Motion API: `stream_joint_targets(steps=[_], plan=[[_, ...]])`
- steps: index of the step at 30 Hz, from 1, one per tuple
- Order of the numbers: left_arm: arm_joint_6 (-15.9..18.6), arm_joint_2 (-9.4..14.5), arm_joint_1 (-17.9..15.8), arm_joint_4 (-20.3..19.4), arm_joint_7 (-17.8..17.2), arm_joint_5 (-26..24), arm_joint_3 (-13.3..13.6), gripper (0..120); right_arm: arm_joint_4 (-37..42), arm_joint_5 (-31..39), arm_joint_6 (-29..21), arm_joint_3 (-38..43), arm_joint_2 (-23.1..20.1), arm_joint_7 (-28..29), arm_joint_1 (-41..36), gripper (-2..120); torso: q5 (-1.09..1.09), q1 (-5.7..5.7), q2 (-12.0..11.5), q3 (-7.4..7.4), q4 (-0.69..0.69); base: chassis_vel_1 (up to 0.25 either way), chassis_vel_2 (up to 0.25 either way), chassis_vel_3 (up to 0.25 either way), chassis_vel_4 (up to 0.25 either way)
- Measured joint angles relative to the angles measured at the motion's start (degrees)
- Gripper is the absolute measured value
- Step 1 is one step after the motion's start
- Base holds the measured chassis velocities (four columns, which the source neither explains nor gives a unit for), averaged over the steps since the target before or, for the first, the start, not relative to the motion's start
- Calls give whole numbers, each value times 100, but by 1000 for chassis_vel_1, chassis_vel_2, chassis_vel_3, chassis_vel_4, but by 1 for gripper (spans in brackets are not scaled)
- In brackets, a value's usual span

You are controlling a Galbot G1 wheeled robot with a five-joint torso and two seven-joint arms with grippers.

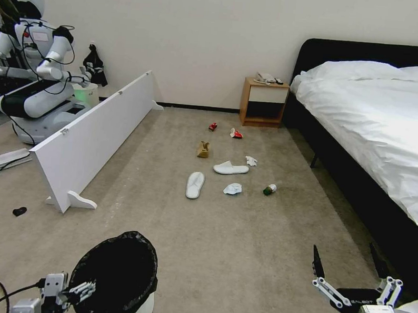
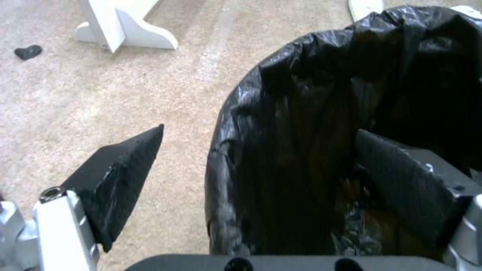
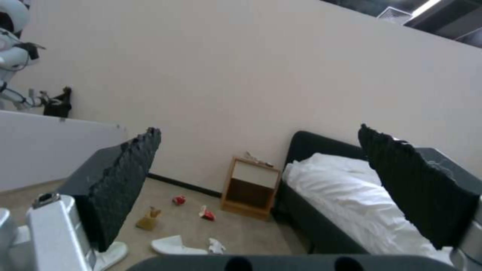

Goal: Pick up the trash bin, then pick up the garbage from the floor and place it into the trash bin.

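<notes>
The trash bin point(image 1: 115, 274), white with a black bag over its rim, stands on the floor point(image 1: 240, 254) at the lower left. My left gripper point(image 1: 83, 288) is open and straddles the bin's rim. One of its fingers point(image 2: 120, 177) is outside and the other is inside the bag point(image 2: 281, 124). My right gripper point(image 1: 343, 247) is open and holds nothing, low at the right near the bed. The garbage lies mid-floor: two white slippers point(image 1: 195, 184) point(image 1: 230, 168), tissues point(image 1: 233, 188) point(image 1: 251, 161), a brown paper bag point(image 1: 203, 149), a red can point(image 1: 213, 126), a wrapper point(image 1: 236, 134) and a green bottle point(image 1: 269, 189).
A long white board point(image 1: 96, 134) stands on edge at the left, with another robot point(image 1: 34, 68) and a pale bucket point(image 1: 87, 93) behind it. A small black lump point(image 1: 19, 211) lies near the board's foot. The bed point(image 1: 387, 131) fills the right side, with a wooden nightstand point(image 1: 264, 102) by the wall.
</notes>
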Motion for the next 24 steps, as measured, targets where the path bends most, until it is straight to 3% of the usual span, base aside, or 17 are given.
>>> stream_joint_targets(steps=[7, 24], plan=[[118, 61, -411, 312, 8, -122, 66, 100, -2, -67, 43, -39, 70, -8, -31, 100, 0, 0, 0, 0, 1, 0, 0, 0, 0], [303, 51, -794, 921, -1, -343, 230, 100, 19, -116, 40, -85, 109, -16, -57, 100, 6, 0, 1, -1, 1, 0, 0, 0, 0]])
